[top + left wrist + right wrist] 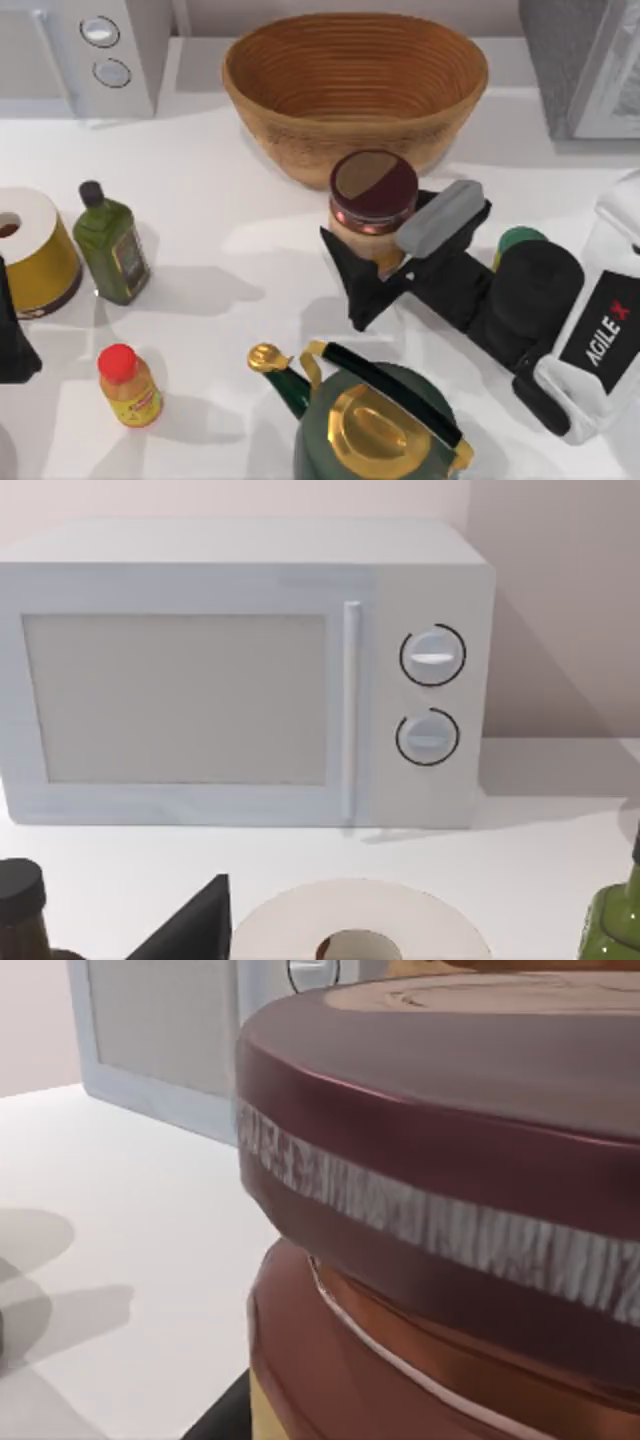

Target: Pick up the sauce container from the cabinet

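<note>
Top view: sauce container [373, 188], centre of frame, just in front of the wicker basket [355, 80]; short rigid jar, wide maroon lid overhanging a tan body, probably light, smooth-sided and so liable to slip; best held on the body below the lid. Right pincer [379, 251] comes in from the right, one finger [440, 217] at the jar's right, the dark one lower left, fingers set apart on either side of the body; whether they press on it I cannot tell. Green kettle [375, 420] close below, green-lidded can [520, 240] behind the arm; open counter [240, 200] to the left; upward is the clearest way out. Left wrist view: left arm parked at the left edge, facing the microwave [240, 675], paper roll [360, 925] below; its pincer's state cannot be told. Right wrist view: lid rim and ribbed band close up, white counter beyond at left.
</note>
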`<state>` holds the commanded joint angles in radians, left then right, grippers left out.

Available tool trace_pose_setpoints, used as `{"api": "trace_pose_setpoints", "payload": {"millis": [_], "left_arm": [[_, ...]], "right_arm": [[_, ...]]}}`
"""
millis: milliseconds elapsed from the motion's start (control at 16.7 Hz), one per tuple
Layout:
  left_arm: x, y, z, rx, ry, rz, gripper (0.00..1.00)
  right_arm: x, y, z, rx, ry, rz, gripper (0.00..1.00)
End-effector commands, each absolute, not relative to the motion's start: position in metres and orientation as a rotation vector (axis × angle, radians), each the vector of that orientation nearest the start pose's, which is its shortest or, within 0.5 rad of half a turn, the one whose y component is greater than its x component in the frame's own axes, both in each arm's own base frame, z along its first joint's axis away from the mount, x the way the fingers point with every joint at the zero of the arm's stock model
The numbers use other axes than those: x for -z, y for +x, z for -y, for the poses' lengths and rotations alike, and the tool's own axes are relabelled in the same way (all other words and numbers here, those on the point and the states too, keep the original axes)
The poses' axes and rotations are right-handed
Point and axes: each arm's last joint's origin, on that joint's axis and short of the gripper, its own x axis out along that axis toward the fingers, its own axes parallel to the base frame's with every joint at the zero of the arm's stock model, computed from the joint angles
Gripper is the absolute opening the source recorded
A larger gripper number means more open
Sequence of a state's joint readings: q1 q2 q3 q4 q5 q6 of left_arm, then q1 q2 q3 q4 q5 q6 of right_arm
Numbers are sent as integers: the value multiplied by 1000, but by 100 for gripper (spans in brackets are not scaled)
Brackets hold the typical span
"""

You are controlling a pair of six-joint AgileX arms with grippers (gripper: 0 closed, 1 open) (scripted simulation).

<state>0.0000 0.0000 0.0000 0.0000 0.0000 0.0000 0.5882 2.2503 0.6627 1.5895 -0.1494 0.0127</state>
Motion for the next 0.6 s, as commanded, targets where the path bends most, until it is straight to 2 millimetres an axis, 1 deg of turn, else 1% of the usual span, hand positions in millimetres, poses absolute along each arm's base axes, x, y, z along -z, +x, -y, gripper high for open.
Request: {"api": "trace_pose_setpoints", "payload": {"millis": [240, 300, 600], "left_arm": [[-160, 106, 1, 0, 0, 0, 100], [-160, 106, 1, 0, 0, 0, 100], [-160, 106, 1, 0, 0, 0, 100]], "right_arm": [[-59, 283, -198, -764, 0, 0, 98], [-59, 283, -198, -764, 0, 0, 100], [-59, 283, -198, -764, 0, 0, 100]]}}
